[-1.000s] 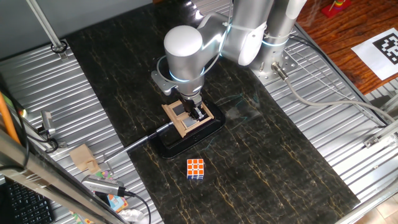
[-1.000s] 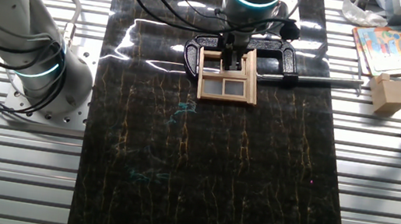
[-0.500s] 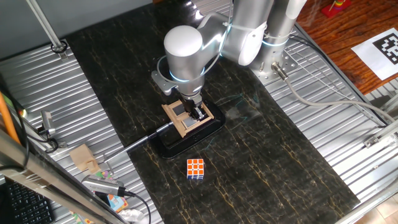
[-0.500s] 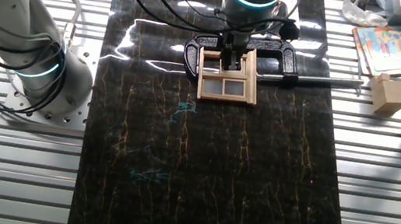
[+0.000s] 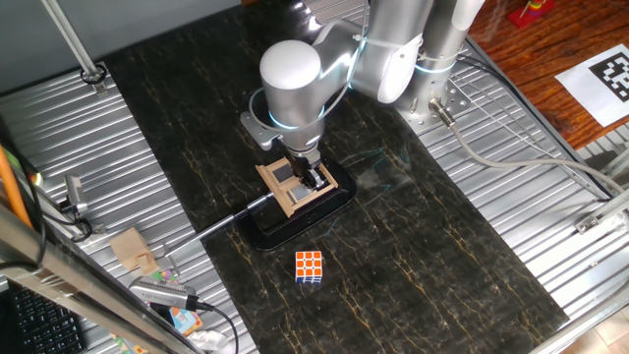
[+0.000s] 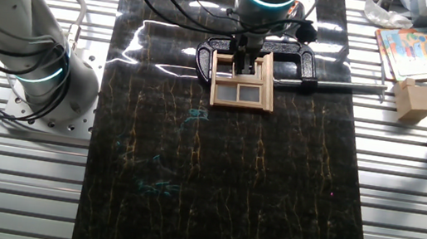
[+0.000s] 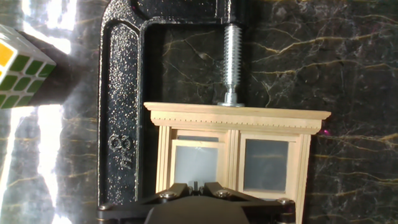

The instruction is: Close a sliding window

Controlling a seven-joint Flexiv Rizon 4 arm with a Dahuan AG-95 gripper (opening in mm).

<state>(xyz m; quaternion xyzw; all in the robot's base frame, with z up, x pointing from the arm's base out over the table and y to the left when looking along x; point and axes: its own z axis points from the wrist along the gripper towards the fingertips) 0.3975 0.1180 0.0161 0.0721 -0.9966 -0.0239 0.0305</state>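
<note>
The sliding window (image 5: 291,187) is a small light-wood frame with dark grey panes, lying in a black C-clamp (image 5: 295,224) on the dark marble mat. It also shows in the other fixed view (image 6: 243,90) and in the hand view (image 7: 236,116). My gripper (image 5: 313,179) points down onto the window's upper part (image 6: 242,63). In the hand view the gripper (image 7: 196,184) has its jaws almost together over the lower edge of the left pane (image 7: 196,163), with only a thin slit between them. Where the tips touch the sash is hidden.
An orange-white puzzle cube (image 5: 310,266) sits on the mat near the clamp and shows at the hand view's left edge (image 7: 18,68). The clamp's screw (image 7: 232,62) presses the frame's top. A wooden block (image 6: 414,101), books (image 6: 411,51) and cables lie on the metal side tables.
The hand has edged very slightly to the left in the other fixed view. The window and clamp look unchanged.
</note>
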